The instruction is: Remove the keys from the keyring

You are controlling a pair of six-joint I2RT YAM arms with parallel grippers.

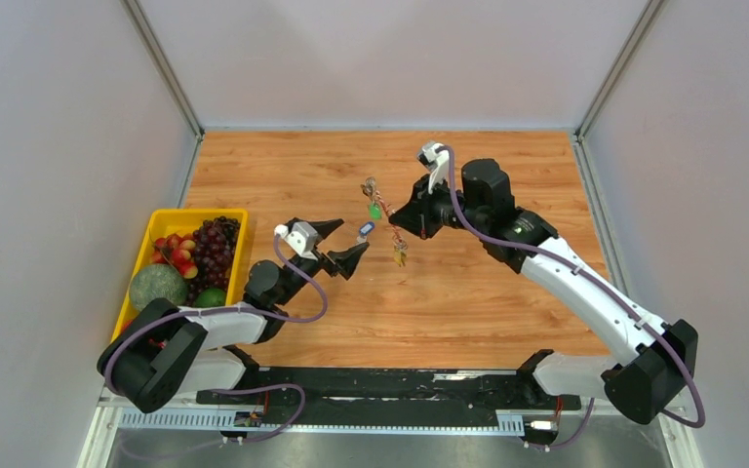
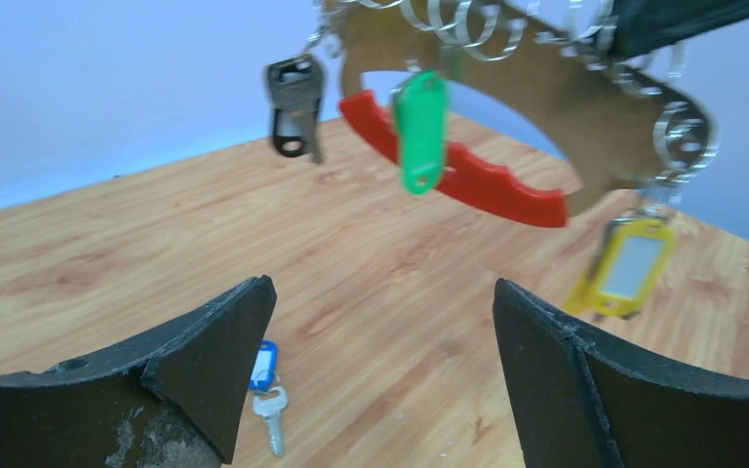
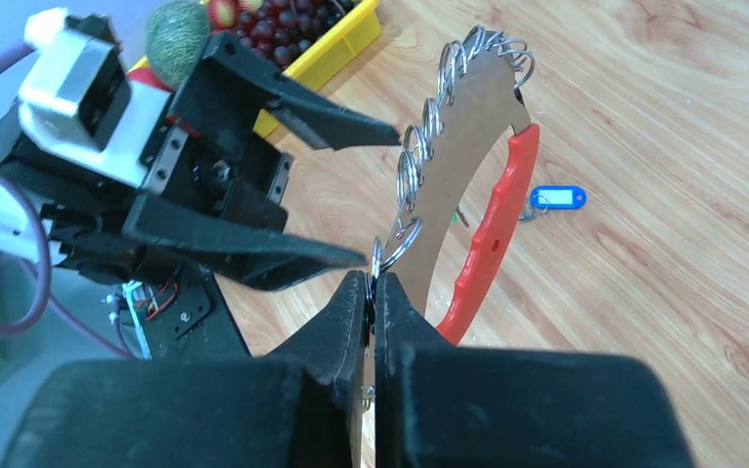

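My right gripper [image 1: 412, 216] [image 3: 374, 283] is shut on the middle of the keyring [image 1: 384, 220], a flat grey holder [image 3: 460, 161] with a red curved piece [image 3: 492, 234] and several wire loops, held above the table. A green-tagged key [image 2: 419, 132], a yellow-tagged key [image 2: 632, 263] and a black-headed key [image 2: 295, 105] hang from it. A blue-tagged key [image 2: 263, 369] [image 3: 556, 198] lies loose on the table. My left gripper [image 1: 336, 244] [image 2: 382, 288] is open and empty, just left of and below the keyring.
A yellow basket [image 1: 195, 213] with grapes, strawberries and a green melon stands at the left edge of the wooden table. Grey walls close in the back and both sides.
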